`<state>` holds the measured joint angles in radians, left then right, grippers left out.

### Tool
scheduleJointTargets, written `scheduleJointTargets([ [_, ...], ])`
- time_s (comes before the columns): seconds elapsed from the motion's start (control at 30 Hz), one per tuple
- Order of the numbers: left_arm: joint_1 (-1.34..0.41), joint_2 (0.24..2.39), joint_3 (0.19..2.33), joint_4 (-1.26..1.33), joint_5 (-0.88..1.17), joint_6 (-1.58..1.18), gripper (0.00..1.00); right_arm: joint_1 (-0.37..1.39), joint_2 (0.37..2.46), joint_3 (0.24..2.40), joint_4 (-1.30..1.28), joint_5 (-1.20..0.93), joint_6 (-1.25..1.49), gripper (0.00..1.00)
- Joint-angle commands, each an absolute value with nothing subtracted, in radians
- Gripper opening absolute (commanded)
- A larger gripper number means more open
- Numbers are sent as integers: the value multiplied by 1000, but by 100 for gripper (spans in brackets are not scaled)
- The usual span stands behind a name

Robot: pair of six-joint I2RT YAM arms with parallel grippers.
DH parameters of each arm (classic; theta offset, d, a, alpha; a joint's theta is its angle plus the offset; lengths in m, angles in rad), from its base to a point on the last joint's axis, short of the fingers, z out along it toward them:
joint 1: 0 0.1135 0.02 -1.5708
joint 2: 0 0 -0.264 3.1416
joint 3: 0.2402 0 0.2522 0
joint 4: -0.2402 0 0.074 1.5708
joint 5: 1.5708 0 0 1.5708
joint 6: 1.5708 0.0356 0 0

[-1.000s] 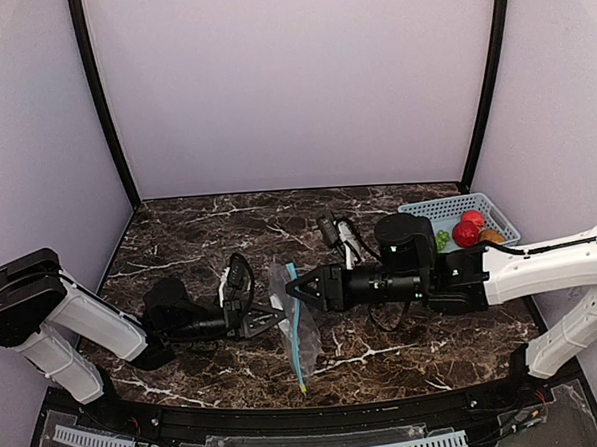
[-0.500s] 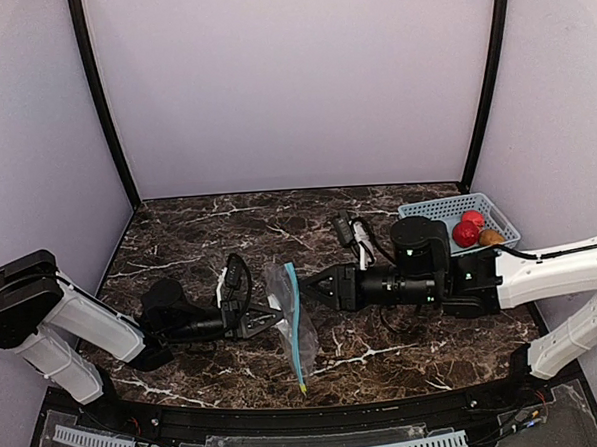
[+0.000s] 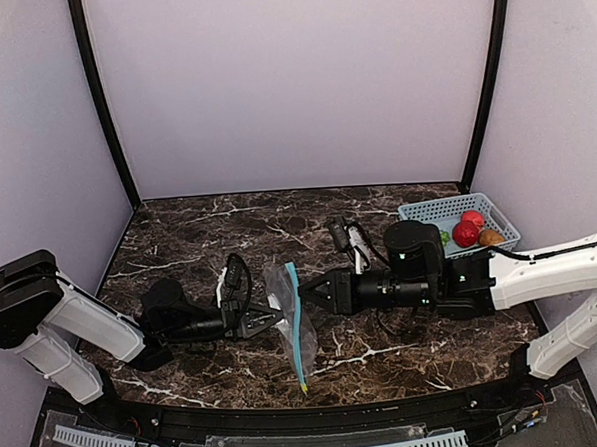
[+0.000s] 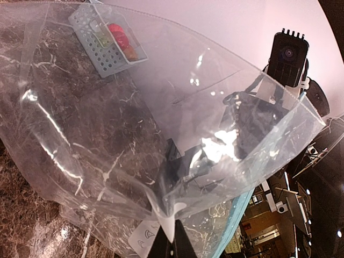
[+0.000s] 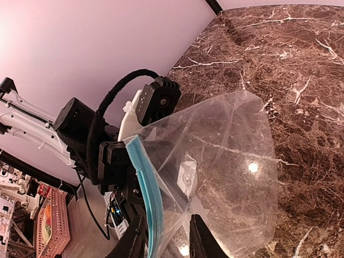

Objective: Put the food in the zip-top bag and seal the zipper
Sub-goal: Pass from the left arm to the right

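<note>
The clear zip-top bag [image 3: 302, 333] hangs upright at the table's middle, its teal zipper [image 3: 298, 324] running down its near edge. My left gripper [image 3: 270, 318] is shut on the bag's side; in the left wrist view its closed tips [image 4: 172, 243] pinch the plastic [image 4: 107, 134]. My right gripper [image 3: 307, 290] is open, just right of the zipper's top. In the right wrist view its fingers [image 5: 199, 239] straddle the teal zipper [image 5: 149, 193] without closing on it. The food lies in the basket: two red fruits [image 3: 466, 234], green grapes [image 3: 443, 240] and a brown-orange one [image 3: 491, 236].
The light-blue basket [image 3: 456, 207] stands at the back right, beside the right arm. It also shows through the bag in the left wrist view [image 4: 99, 51]. Black frame posts stand at the back corners. The marble table [image 3: 199, 239] ends at a black front rail.
My right gripper drew back to the right from the bag, then came partway back toward the zipper. The left gripper and the bag have stayed put.
</note>
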<state>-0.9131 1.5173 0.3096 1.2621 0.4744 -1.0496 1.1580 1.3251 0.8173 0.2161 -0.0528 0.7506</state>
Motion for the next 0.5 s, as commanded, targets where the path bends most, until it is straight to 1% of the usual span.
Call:
scheduleJointTargets([
  [0.0, -917, 1497, 308, 1271, 475, -1034, 1, 1154, 1340, 821, 238, -59, 755, 26],
  [0.27, -917, 1495, 308, 1271, 476, -1034, 1, 1154, 1348, 822, 241, -60, 754, 20],
  [0.47, -916, 1493, 307, 1273, 477, -1034, 1, 1154, 1355, 822, 244, -63, 755, 18],
])
